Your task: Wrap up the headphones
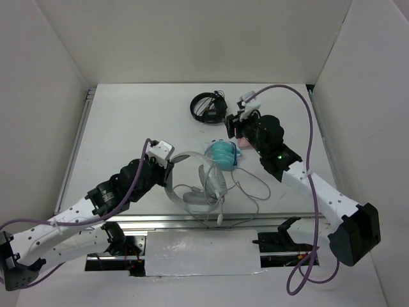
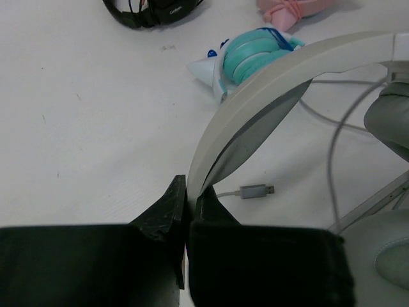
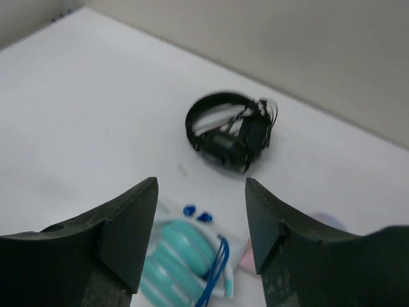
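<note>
The white and light-grey headphones (image 1: 193, 195) hang over the near middle of the table. Their wide headband (image 2: 275, 77) arches up from my left gripper (image 2: 189, 195), which is shut on the band's edge. A grey ear pad (image 2: 388, 114) shows at the right of the left wrist view. The thin grey cable (image 1: 250, 187) lies in loose loops to the right of the headphones, and its plug (image 2: 255, 190) rests on the table under the band. My right gripper (image 3: 201, 192) hangs open above the teal headphones (image 3: 182, 259), holding nothing.
Small black headphones (image 1: 208, 107) sit at the back of the table. Teal headphones (image 1: 222, 153) and a pink pair (image 1: 242, 143) lie just behind the white ones. White walls enclose the table on three sides.
</note>
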Robot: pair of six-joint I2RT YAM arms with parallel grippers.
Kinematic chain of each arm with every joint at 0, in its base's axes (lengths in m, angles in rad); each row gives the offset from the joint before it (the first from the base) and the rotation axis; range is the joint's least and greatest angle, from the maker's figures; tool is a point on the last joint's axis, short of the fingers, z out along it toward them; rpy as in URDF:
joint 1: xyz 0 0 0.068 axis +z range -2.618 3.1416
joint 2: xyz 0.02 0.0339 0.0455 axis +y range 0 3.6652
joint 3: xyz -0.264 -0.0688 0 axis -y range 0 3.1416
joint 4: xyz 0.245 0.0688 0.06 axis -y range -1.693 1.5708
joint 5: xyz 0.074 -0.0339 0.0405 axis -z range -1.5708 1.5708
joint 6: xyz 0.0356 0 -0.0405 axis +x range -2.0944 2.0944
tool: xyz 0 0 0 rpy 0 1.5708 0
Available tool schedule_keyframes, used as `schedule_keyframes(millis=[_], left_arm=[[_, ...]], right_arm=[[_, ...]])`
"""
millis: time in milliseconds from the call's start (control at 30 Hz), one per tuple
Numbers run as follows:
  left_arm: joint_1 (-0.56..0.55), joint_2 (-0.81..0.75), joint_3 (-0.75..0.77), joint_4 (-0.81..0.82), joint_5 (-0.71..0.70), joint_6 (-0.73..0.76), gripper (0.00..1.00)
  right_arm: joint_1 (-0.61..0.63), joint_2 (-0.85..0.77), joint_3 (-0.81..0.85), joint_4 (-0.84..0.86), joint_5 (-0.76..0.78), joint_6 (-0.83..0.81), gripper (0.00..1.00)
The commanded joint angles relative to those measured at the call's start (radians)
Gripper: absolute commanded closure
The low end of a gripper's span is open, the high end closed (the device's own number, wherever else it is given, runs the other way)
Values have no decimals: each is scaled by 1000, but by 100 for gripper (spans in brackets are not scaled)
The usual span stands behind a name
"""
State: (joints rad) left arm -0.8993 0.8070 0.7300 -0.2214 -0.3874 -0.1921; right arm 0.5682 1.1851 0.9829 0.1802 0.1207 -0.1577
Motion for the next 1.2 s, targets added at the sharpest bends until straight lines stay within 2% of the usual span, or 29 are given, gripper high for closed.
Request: schedule_keyframes(millis=[0, 33, 200, 233, 367, 433, 533, 667, 767, 900, 1033, 1167], left_arm=[[-3, -45, 34, 123, 39, -76, 100], [-1, -42, 46, 117, 30, -87, 100], [5, -34, 75, 91, -31, -110, 100], [3, -31, 74, 97, -39, -113, 100], [11, -6, 98, 76, -105, -145, 100], [17, 4, 118, 63, -129, -156, 100], [36, 11, 135, 88, -152, -161, 100], [123, 27, 186, 128, -101, -171, 100], [175, 47, 230, 128, -79, -175, 100], [233, 60, 267, 137, -36, -175, 100], [293, 55, 270, 154, 18, -176, 100], [348, 32, 256, 177, 85, -170, 100]], right_arm=[[-57, -126, -127, 37, -180, 115, 34], [-70, -193, -153, 45, -197, 116, 21], [-99, -404, -228, -116, -276, 132, 15], [-97, -471, -262, -136, -268, 141, 9], [-80, -632, -346, -275, -234, 224, 4], [-68, -711, -419, -292, -245, 265, 0], [-36, -760, -483, -326, -147, 303, 0], [19, -694, -483, -283, -97, 282, 0], [67, -563, -507, -188, -34, 212, 0], [78, -419, -492, -59, -87, 132, 0], [78, -285, -454, 153, -148, 73, 0], [68, -128, -405, 408, -30, 46, 3]])
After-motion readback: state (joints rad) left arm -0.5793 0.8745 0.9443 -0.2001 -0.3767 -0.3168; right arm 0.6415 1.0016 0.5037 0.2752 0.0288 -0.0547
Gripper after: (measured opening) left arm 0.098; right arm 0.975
